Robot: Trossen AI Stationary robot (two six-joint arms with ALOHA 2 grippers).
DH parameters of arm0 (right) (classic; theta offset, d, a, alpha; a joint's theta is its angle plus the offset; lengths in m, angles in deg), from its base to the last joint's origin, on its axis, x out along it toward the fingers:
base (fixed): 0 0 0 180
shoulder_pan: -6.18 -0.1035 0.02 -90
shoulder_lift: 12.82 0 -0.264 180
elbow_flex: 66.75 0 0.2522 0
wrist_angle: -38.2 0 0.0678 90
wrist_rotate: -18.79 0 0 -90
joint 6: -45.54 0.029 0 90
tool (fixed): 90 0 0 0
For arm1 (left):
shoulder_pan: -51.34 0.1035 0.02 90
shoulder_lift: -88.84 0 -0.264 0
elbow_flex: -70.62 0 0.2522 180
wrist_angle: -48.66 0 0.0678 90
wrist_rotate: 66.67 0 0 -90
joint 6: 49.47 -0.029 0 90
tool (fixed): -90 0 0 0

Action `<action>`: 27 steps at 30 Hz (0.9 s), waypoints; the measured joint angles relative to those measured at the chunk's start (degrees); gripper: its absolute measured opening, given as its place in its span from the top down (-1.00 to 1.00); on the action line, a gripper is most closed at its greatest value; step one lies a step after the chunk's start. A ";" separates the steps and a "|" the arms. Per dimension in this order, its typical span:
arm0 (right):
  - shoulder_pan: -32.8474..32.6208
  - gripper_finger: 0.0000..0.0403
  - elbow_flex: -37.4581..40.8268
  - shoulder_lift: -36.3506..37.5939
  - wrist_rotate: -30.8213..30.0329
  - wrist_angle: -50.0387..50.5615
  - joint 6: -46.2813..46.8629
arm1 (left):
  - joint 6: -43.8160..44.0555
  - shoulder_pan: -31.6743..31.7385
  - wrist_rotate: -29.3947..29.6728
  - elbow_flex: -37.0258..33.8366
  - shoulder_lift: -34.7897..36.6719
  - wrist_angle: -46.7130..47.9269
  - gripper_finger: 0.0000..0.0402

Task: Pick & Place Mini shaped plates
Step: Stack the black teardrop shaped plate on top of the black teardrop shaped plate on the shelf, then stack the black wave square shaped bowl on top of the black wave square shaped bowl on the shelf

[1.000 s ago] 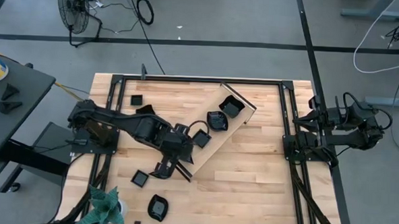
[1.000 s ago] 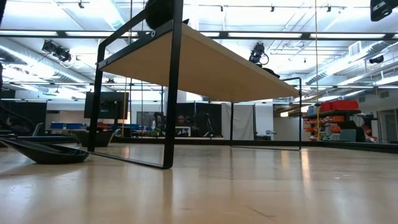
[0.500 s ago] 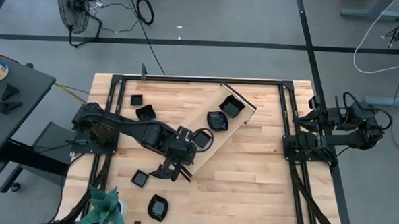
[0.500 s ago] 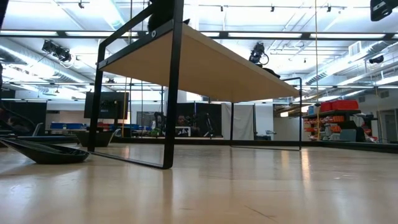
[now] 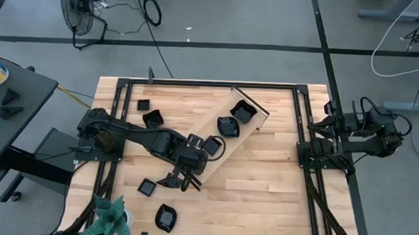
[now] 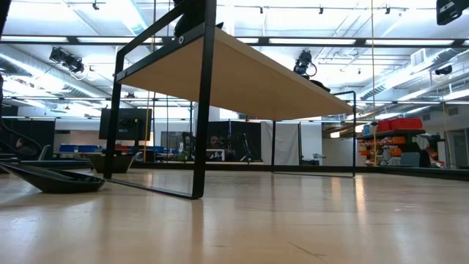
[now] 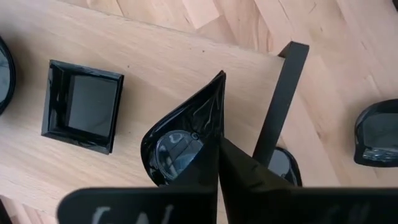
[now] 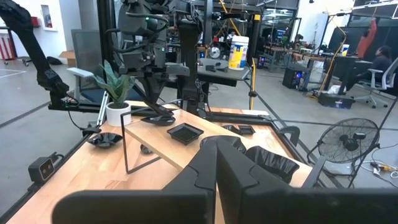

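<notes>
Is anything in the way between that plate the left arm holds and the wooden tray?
Nothing visible. The left gripper is shut on the teardrop plate right above bare tray wood, with a square plate off to one side.

The closed jaws grip a teardrop plate over the tray, beside a square plate.

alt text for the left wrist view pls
The left gripper, shut, pinches the rim of a glossy black teardrop-shaped plate over the long light-wood tray. A glossy black square plate already sits on the tray beside it.
</notes>
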 joint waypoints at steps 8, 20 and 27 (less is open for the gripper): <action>-0.01 0.95 0.00 0.00 0.00 0.00 0.00 | -0.13 0.00 -0.02 0.00 0.00 0.07 0.82; 0.01 0.95 0.00 -0.02 0.00 0.00 0.00 | -3.38 0.02 3.35 0.00 0.96 2.17 0.60; -0.01 0.95 0.00 -0.02 0.00 -0.02 0.00 | 0.16 2.04 8.57 0.02 5.72 6.01 0.51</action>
